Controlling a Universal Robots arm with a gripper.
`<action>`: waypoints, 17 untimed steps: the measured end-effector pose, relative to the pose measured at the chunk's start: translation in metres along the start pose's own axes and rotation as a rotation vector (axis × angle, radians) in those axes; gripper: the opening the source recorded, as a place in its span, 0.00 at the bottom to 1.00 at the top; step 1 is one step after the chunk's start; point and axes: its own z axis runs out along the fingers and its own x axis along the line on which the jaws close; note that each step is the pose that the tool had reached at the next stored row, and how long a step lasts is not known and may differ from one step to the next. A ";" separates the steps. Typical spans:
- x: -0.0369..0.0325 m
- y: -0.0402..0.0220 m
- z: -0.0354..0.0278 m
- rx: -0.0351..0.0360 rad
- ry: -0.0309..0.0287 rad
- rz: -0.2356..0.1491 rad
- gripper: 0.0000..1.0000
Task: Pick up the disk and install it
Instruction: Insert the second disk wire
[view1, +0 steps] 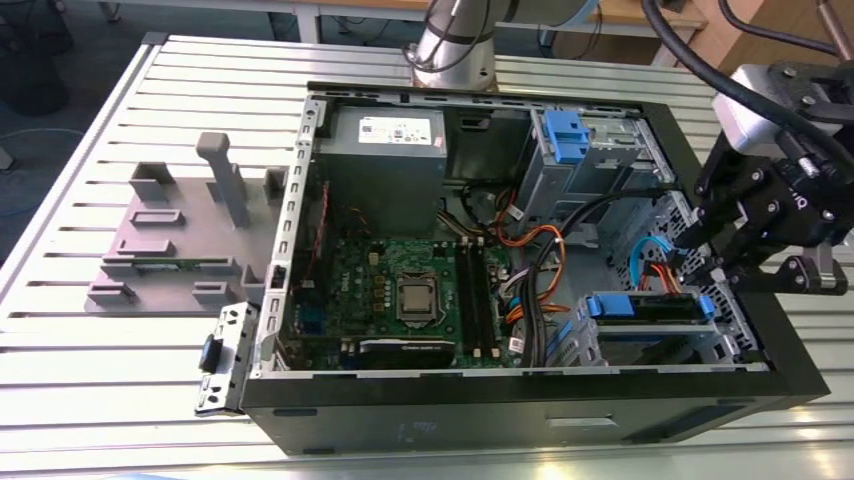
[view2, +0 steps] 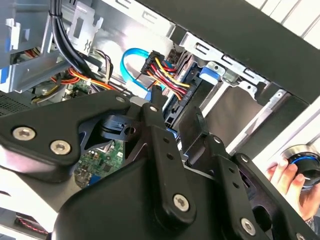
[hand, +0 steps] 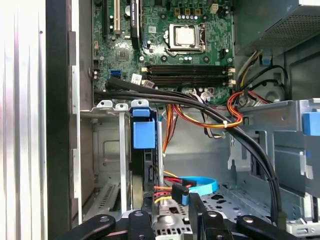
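**Disk seated in the lower bay, gripper at the case wall**

Cables crowd the open computer case (view1: 534, 400): a black bundle (hand: 200, 102) sweeps across above the bay, orange and yellow wires (hand: 210, 120) loop beside it, and a blue data cable (hand: 200, 184) curls near the gripper (view1: 727, 268). The green motherboard (view1: 400, 290) lies next to the bay, the grey power supply box (view1: 387, 140) and blue-tabbed drive cage (view1: 567, 135) at the far end. A grey plastic stand (view1: 174, 240) sits on the table outside.

The disk (view1: 650, 307) rests in the lower bay, its blue carrier facing up, long axis running along the case's near wall.

The gripper hovers just beside it; its fingers are partly open. A person's hand (view2: 285, 175) shows outside the case.
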 end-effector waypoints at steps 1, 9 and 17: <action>0.0002 0.0003 0.0019 0.0000 0.0009 0.000 0.42; 0.0008 0.0021 0.0074 0.0001 0.0015 0.000 0.42; 0.0008 0.0024 0.0077 0.0001 0.0013 0.000 0.28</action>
